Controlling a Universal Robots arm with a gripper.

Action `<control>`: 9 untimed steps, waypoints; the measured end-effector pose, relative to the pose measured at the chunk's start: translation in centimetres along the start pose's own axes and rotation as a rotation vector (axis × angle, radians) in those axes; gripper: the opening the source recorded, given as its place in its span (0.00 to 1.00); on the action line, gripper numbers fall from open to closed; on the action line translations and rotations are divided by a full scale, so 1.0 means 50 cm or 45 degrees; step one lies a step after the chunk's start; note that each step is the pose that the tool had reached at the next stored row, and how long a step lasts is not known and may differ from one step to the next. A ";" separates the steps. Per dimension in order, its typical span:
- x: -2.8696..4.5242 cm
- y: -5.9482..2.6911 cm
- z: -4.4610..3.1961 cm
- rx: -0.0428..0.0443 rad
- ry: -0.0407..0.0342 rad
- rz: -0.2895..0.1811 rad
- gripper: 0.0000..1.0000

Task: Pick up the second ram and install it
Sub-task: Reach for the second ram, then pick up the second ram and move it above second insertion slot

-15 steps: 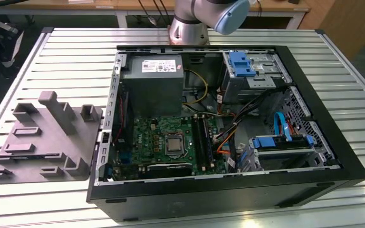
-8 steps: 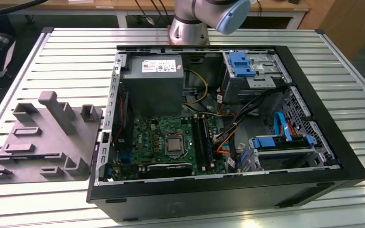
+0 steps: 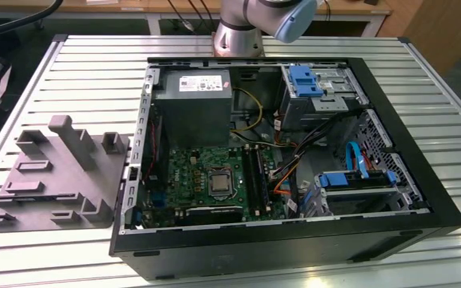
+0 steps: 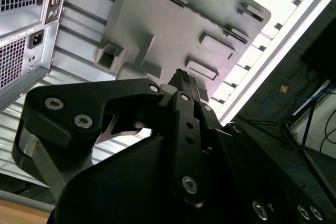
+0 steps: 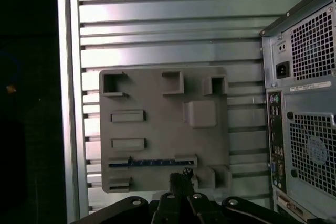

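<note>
Item: gripper (image 5: pixel 179 181), black, two-fingered. In both wrist views the fingers (image 4: pixel 182 77) are pressed together with nothing between them. It hangs above a grey moulded plate (image 5: pixel 157 93) and is clear of it. The fingertips are lined up near the plate's long slot (image 5: pixel 186 159). Second ram (image 5: pixel 149 163): a narrow dark stick standing on edge in that long slot, untouched by the gripper and not yet lifted. Plate, in the exterior view (image 3: pixel 62 174): it lies flat on the slatted metal table (image 3: pixel 422 72) at 9 o'clock of the open computer case (image 3: pixel 295 240), just beside the case wall, with upright posts and several small pockets. Case interior, exterior view: grey power supply (image 3: pixel 192 105) at 11 o'clock. Green motherboard (image 3: pixel 186 174) at 7 o'clock, carrying a square processor socket (image 3: pixel 216 182). Dark memory slots (image 3: pixel 256 171) at 3 o'clock of the socket; whether a stick sits in them cannot be told. Drive bay with a blue latch (image 3: pixel 304 81) at 1 o'clock. Blue cable (image 3: pixel 357 159) at 4 o'clock. Arm (image 3: pixel 254 24): silver and pale blue, rising at 12 o'clock of the case. In the first wrist view the perforated rear panel of the case (image 5: pixel 304 103) stands beside the plate.
</note>
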State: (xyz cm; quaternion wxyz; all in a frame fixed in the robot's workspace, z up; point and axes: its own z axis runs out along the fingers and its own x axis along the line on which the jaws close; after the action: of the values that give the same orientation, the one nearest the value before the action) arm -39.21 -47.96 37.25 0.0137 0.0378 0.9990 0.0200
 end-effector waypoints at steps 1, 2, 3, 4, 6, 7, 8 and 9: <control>0.000 -0.004 0.001 0.000 -0.0001 0.000 0.10; 0.001 -0.008 0.002 0.000 0.0000 0.000 0.10; 0.001 -0.011 0.003 0.000 -0.0001 0.000 0.10; 0.002 -0.012 0.003 0.001 -0.0001 0.000 0.10; 0.002 -0.013 0.003 0.001 0.0000 0.000 0.10; 0.003 -0.013 0.003 0.001 0.0000 0.000 0.10; 0.004 -0.013 0.003 0.001 -0.0001 0.000 0.10; 0.004 -0.013 0.003 0.001 0.0000 0.000 0.10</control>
State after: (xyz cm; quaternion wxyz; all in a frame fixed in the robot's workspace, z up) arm -39.46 -48.58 37.06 0.0137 0.0378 0.9990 0.0197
